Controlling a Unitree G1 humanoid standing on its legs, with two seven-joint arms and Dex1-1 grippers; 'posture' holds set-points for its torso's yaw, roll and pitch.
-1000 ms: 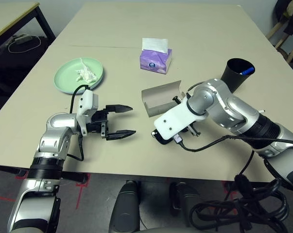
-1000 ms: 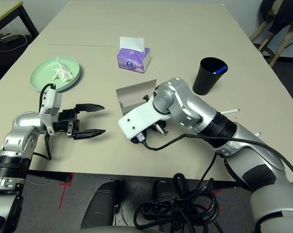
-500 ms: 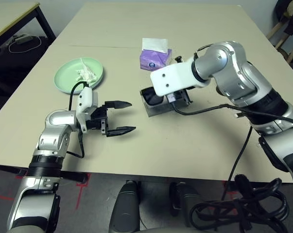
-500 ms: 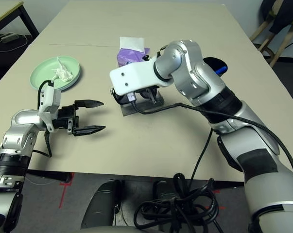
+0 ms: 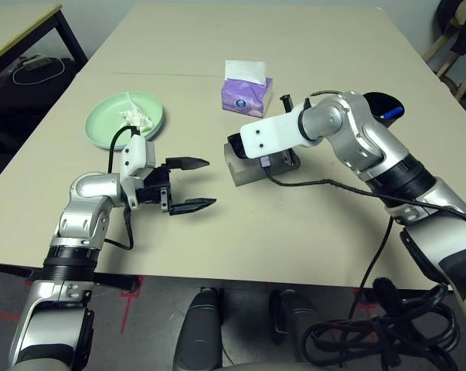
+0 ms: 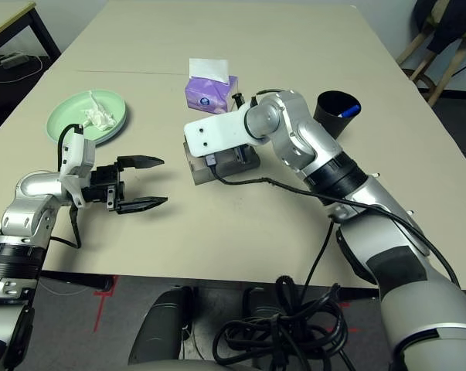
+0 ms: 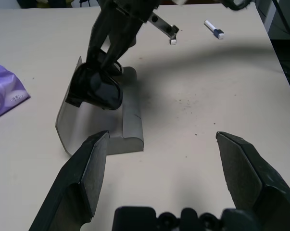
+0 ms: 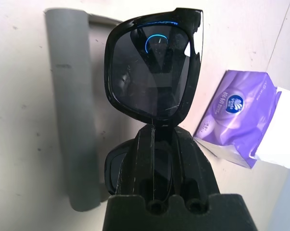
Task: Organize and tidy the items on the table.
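My right gripper (image 8: 153, 132) is shut on the bridge of the black sunglasses (image 8: 152, 72). It holds them lens-down over the open grey glasses case (image 5: 252, 170) at mid-table; whether they touch it I cannot tell. In the left wrist view the sunglasses (image 7: 96, 89) hang against the case's raised lid. My left gripper (image 5: 192, 184) stands open and holds nothing, left of the case and just above the table (image 5: 310, 232). A pale green plate (image 5: 109, 124) at far left holds crumpled white tissue (image 5: 137, 116). The black cup (image 6: 333, 116), with a blue-capped pen (image 6: 348, 110) in it, stands behind my right arm.
A purple tissue box (image 5: 246, 91) stands just behind the case. White pens (image 7: 213, 29) lie on the table to the right of the case. A yellow-edged side table (image 5: 16, 31) is at far left, and chair legs (image 5: 453, 46) at far right.
My right arm rose from near the table's front edge, swung back carrying the sunglasses, and came down over the open case. The left gripper stayed open and barely moved.
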